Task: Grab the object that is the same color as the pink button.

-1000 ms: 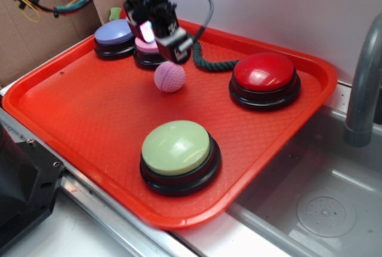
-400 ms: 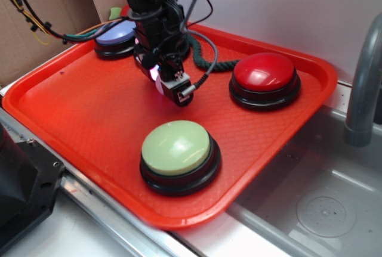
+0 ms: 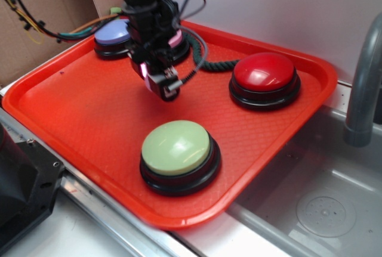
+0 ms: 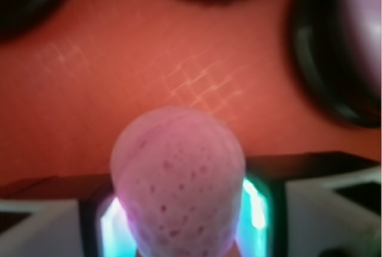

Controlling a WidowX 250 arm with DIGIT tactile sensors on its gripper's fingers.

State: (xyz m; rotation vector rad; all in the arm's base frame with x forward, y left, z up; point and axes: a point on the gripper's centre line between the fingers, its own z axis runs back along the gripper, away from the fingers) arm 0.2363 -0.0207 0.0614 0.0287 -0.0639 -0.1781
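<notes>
Between the closing fingers (image 4: 258, 206), pink ball (image 4: 179, 179).

Your gripper (image 3: 160, 84) is closing, arm reaching down from above

Its fingers (image 4: 262, 209) are on both sides of the pink ball (image 4: 178, 179), and your black wrist tilts toward the camera, cables trailing behind

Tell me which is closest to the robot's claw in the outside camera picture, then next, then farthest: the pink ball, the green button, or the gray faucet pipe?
1. The pink ball: right between the fingers of the gripper, seen by the wrist camera.
2. The green button: on the tray's front part, below the gripper in the picture.
3. The gray faucet pipe: off the tray, at the far right edge.
</notes>
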